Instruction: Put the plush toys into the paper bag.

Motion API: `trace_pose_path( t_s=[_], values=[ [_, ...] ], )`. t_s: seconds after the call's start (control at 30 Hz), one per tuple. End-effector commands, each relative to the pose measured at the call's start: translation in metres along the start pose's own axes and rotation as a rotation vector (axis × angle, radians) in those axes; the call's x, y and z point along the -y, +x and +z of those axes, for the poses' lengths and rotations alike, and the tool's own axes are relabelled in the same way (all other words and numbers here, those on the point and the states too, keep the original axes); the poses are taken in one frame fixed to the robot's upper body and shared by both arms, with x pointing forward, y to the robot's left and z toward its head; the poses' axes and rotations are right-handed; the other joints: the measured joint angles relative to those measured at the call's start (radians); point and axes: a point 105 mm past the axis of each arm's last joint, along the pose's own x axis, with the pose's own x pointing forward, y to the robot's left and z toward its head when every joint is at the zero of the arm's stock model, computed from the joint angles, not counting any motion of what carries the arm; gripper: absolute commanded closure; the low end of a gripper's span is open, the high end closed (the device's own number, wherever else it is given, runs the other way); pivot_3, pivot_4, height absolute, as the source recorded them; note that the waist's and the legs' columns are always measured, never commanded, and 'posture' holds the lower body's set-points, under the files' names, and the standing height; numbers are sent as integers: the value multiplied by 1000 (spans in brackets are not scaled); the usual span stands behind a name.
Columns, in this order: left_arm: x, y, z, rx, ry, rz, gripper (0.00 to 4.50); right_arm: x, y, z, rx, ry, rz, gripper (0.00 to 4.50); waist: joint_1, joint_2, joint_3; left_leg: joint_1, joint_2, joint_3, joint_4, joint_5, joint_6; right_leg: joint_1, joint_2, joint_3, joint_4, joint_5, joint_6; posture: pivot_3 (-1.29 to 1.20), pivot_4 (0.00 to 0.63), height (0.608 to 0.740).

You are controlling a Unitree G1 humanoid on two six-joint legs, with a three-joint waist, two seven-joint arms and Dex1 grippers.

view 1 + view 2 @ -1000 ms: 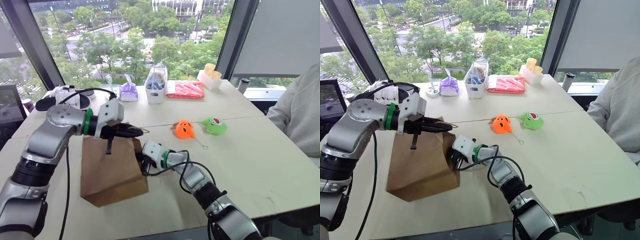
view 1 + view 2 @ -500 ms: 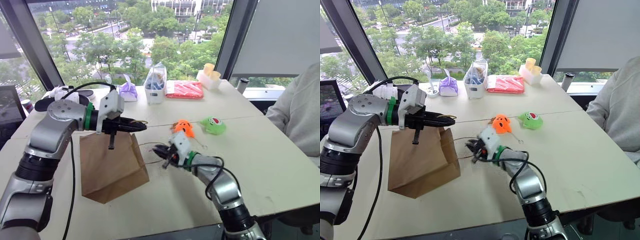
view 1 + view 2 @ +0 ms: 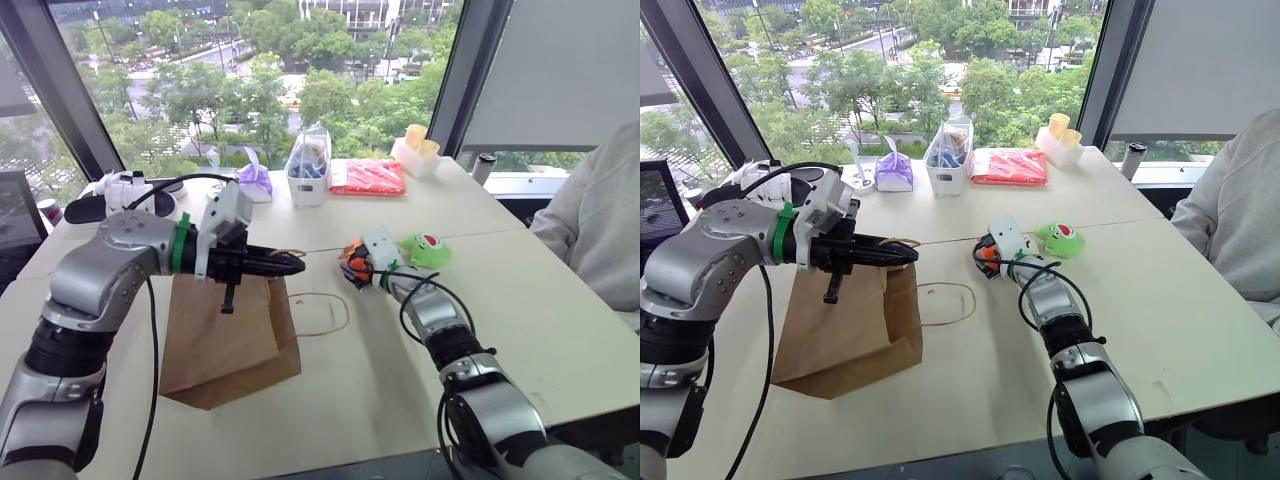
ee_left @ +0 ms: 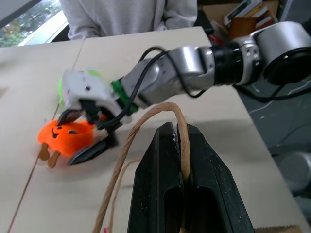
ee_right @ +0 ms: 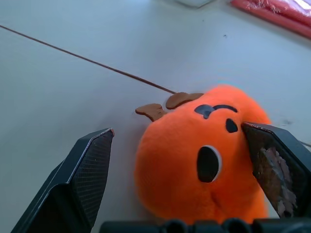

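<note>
The brown paper bag (image 3: 225, 335) stands on the table at the left. My left gripper (image 3: 294, 265) is shut on one of its cord handles (image 4: 171, 108) and holds it up above the bag's mouth. The other handle (image 3: 316, 312) lies in a loop on the table. My right gripper (image 5: 178, 129) is open, one finger on each side of the orange plush toy (image 5: 194, 150), which lies on the table. The green plush toy (image 3: 427, 250) lies just to the right of it.
Along the window stand a purple pouch (image 3: 256, 180), a clear bag with blue contents (image 3: 311, 162), a red packet (image 3: 368, 178) and yellow cups (image 3: 420, 145). A black and white device (image 3: 120, 190) lies at the far left. A person in grey (image 3: 600, 210) sits at the right.
My right gripper left the bag's side, swung right and forward to the orange toy, and opened around it. The left gripper kept its grip on the handle; the bag stands about as before.
</note>
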Motion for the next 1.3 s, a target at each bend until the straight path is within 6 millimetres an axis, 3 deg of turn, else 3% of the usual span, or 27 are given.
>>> trace_pose_path(
  t_s=[0.03,0.13,0.23,0.43,0.5,0.63,0.8,0.9,0.97,1.1,1.2,1.3],
  values=[
    [13,-8,-3,-48,6,-14,4500,6,5,6,-1,-42,-53,21,0,0,0,0,0,0,0,0,0,0,0,0,0,0,0,0,150,740],
    [16,-15,-17,-131,18,-8,4500,9,7,-5,-52,-92,-76,21,-1,0,0,1,0,0,0,0,0,0,0,0,0,0,0,0,150,740],
    [15,-21,-21,-156,13,5,4500,11,6,-9,-54,-112,-78,875,3,0,0,1,0,0,0,0,0,1,1,0,0,0,0,0,150,740],
    [13,-31,-24,-179,-2,23,4500,17,4,-9,-25,-122,-97,3925,1,0,0,2,0,0,0,0,0,2,1,0,0,0,0,0,150,740],
    [12,-34,-25,-186,0,30,4500,18,2,-2,18,-136,-93,4487,1,0,0,2,0,0,0,0,0,2,1,0,0,0,0,0,150,740],
    [2,-37,-13,-140,19,74,4500,19,-14,36,222,-115,-29,4495,5,0,0,1,0,-1,0,0,0,1,1,0,0,0,0,0,150,740],
    [-6,-39,1,-108,39,95,4500,9,-51,63,376,-90,160,4495,4,0,0,0,0,-1,1,0,0,1,1,0,0,0,0,0,150,740],
    [-8,-40,4,-104,46,99,4500,2,-71,71,422,-80,262,4495,4,0,0,0,0,-1,1,0,0,1,1,0,0,0,0,0,150,740],
    [-11,-40,5,-99,52,101,4500,-2,-96,77,457,-65,379,4495,6,1,0,1,0,-1,0,0,1,1,1,0,0,0,0,0,150,740],
    [-15,-39,9,-75,54,112,4500,-23,-135,72,447,-159,595,4495,14,1,0,0,0,-1,2,-1,3,2,0,-1,-1,0,0,0,150,740],
    [-15,-37,10,-71,55,102,4500,-38,-151,79,490,-205,677,4495,7,1,0,0,0,0,3,-4,6,3,0,-1,-1,0,0,0,150,740],
    [-15,-34,9,-72,55,91,4500,-44,-154,88,537,-262,681,4495,6,1,0,2,1,0,2,-4,6,3,1,-1,-1,0,0,0,150,740]
  ],
)
